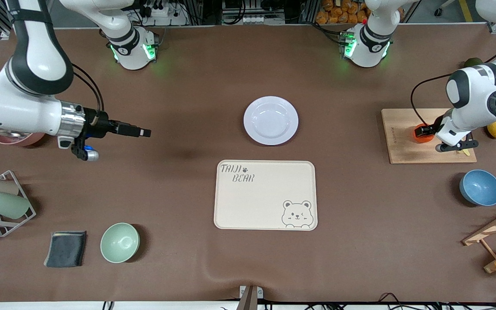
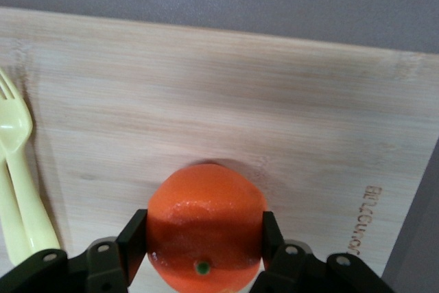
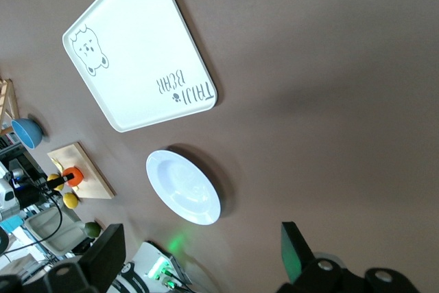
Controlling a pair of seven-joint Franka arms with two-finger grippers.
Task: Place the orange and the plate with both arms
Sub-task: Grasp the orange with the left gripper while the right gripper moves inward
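Orange (image 2: 204, 224) sits pinched between the left gripper's (image 1: 425, 131) fingers (image 2: 135, 238) on a wooden cutting board (image 1: 403, 142) at the left arm's end of the table. At the plate's (image 1: 271, 120) nine o'clock in the front view, the right gripper (image 1: 144, 132) hangs over bare tabletop, jaws spread wide. A cream bear-printed tray (image 1: 265, 196) lies at the plate's six o'clock, nearer the front camera.

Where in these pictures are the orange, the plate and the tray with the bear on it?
orange (image 2: 204, 221): left wrist view, middle of its skin, between the fingers.
plate (image 1: 271, 120): front view, the centre of its shallow well.
bear tray (image 1: 256, 198): front view, the bare middle of its floor.
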